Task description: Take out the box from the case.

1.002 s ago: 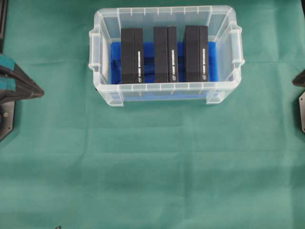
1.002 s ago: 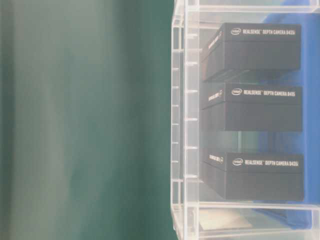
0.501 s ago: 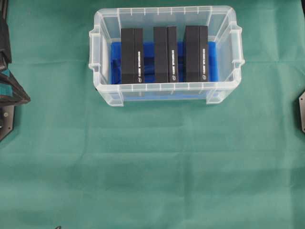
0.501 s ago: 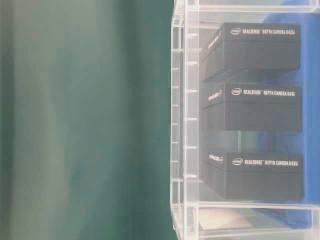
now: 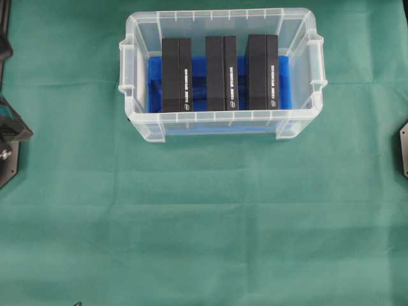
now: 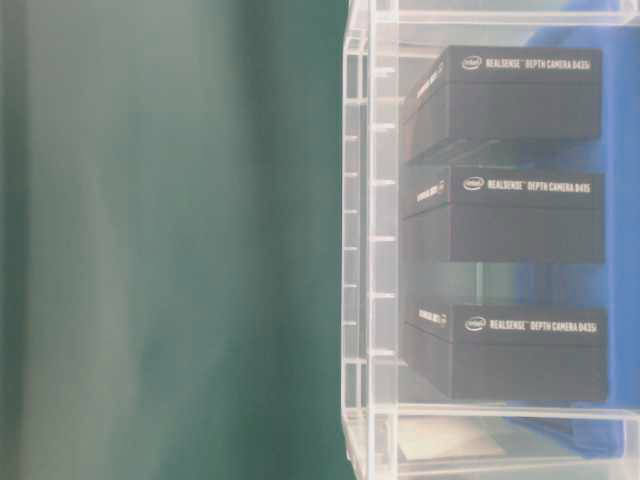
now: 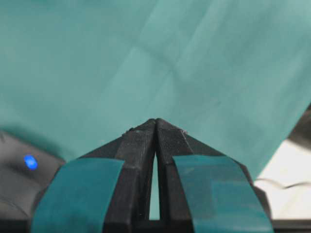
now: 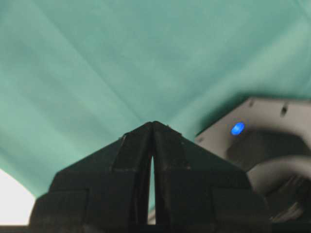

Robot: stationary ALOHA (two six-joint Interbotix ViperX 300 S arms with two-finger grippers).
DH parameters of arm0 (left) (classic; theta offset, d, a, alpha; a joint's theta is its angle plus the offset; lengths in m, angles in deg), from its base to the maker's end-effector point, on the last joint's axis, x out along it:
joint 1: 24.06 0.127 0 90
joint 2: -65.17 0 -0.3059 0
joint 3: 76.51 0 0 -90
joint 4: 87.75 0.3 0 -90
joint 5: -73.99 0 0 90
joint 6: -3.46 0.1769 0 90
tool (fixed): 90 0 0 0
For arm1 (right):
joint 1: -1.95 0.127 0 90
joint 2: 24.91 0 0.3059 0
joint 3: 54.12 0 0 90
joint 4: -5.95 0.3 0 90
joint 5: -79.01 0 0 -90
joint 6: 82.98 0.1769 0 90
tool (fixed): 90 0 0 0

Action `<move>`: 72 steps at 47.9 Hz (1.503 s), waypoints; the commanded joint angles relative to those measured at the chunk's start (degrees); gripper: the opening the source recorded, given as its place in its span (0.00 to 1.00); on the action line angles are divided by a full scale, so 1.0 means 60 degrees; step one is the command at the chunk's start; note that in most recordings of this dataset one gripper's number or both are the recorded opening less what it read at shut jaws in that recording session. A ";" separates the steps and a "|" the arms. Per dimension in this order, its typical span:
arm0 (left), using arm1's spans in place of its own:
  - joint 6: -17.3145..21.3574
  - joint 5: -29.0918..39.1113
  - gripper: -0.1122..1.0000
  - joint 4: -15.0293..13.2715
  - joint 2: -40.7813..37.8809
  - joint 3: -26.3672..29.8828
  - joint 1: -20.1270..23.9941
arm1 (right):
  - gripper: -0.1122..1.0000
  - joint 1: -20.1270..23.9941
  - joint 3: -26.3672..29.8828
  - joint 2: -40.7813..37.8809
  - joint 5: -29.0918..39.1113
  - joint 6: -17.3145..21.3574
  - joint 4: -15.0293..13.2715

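**Both arms at the start, the boxes not yet touched**

While the three black boxes stand side by side inside the case [image 5: 220,124], no end effector is near them, so I judge the task to be at its very first step, the approach. The left end effector [image 7: 155,121] has its jaws pressed together and holds nothing; below it there is only the green cloth of the surface [image 5: 204,223]. The right end effector [image 8: 152,124] is closed in the same way and is also empty.

From the left end effector, of which only a small dark part shows at the left edge of the overhead view, the case lies well apart, toward the middle and far side of the surface. The left box [image 5: 176,74], the middle box [image 5: 220,72] and the right box [image 5: 262,72] all stand upright on the blue lining.

The next move probably calls for one arm to reach over the rim, open its jaws, and come down on the narrow top of one box.
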 commanded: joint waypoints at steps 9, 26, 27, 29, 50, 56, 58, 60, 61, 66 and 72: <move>-0.3750 0.0923 0.11 0.0293 -0.0103 0.0278 -0.0029 | 0.10 -0.0015 0.0337 -0.0249 0.0688 0.3340 -0.0088; -0.5435 0.1260 0.11 0.0615 -0.0337 0.0366 -0.0029 | 0.10 -0.0015 0.0483 -0.0732 0.1055 0.4365 -0.0249; -0.5420 0.1245 0.11 0.0615 -0.0337 0.0366 -0.0029 | 0.10 -0.0015 0.0483 -0.0762 0.1055 0.4365 -0.0249; -0.5420 0.1230 0.11 0.0601 -0.0337 0.0366 -0.0029 | 0.10 -0.0015 0.0498 -0.0776 0.1040 0.4365 -0.0249; -0.4863 0.1245 0.11 0.0615 -0.0337 0.0396 0.1025 | 0.10 -0.0615 0.0542 -0.0864 0.0938 0.4028 -0.1040; -0.4087 0.1245 0.11 0.0615 -0.0337 0.0410 0.1963 | 0.10 -0.1450 0.0557 -0.0952 0.0747 0.3237 -0.1040; -0.3853 0.1245 0.11 0.0615 -0.0337 0.0425 0.2271 | 0.10 -0.1758 0.0571 -0.0996 0.0630 0.2915 -0.1040; -0.3647 0.1245 0.11 0.0615 -0.0337 0.0425 0.2578 | 0.10 -0.2139 0.0601 -0.1084 0.0498 0.2490 -0.1025; -0.3545 0.1245 0.11 0.0615 -0.0337 0.0425 0.2710 | 0.10 -0.2300 0.0615 -0.1113 0.0439 0.2344 -0.1025; -0.3076 0.1230 0.11 0.0615 -0.0337 0.0425 0.3325 | 0.10 -0.3091 0.0674 -0.1304 0.0337 0.1670 -0.1025; -0.2520 0.1216 0.11 0.0601 -0.0352 0.0439 0.3970 | 0.10 -0.3750 0.0747 -0.1509 0.0264 0.1143 -0.1025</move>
